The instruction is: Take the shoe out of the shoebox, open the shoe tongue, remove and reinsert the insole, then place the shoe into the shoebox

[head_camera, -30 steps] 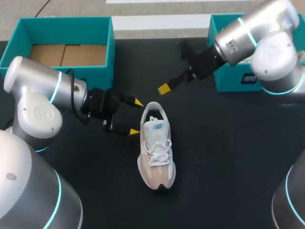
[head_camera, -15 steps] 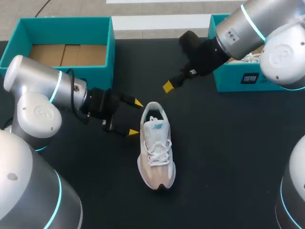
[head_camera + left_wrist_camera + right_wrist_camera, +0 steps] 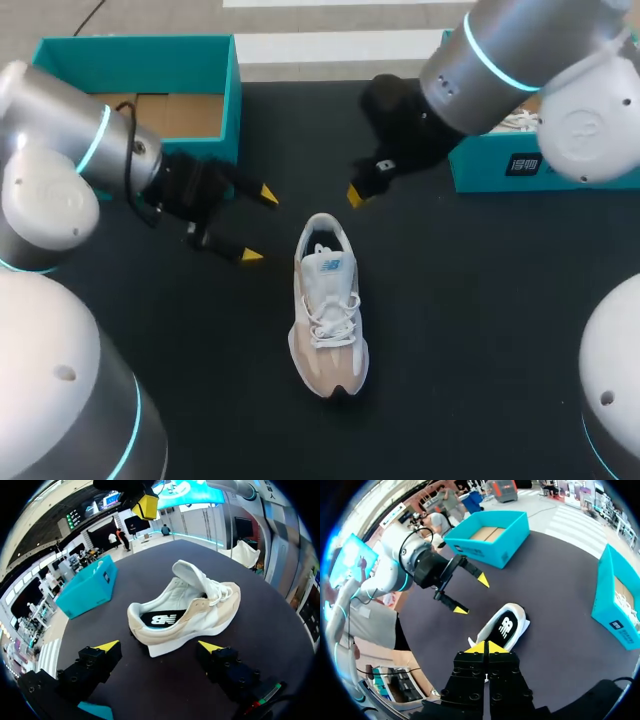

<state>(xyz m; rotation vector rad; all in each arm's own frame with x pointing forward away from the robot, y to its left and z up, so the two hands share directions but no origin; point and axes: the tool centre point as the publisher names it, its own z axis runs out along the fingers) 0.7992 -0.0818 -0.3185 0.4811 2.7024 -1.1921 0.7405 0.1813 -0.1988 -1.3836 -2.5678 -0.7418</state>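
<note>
White shoe (image 3: 328, 310) on black table (image 3: 480, 330), left pincer (image 3: 258, 226) spread nearby, right pincer (image 3: 356, 195) beyond heel

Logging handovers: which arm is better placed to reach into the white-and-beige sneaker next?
Probably right: the right gripper, fingers shut, hovers by the heel opening of the white-and-beige sneaker; the open left gripper stands off to its side.

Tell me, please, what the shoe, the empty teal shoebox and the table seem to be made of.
The shoe: a matte white upper, likely textile or synthetic leather, with beige suede-like panels and white laces. The teal shoebox: probably cardboard, since plain brown flaps show on its floor; its walls are matte teal. The table: black and matte; whether cloth, mat or paint, I cannot tell.
</note>
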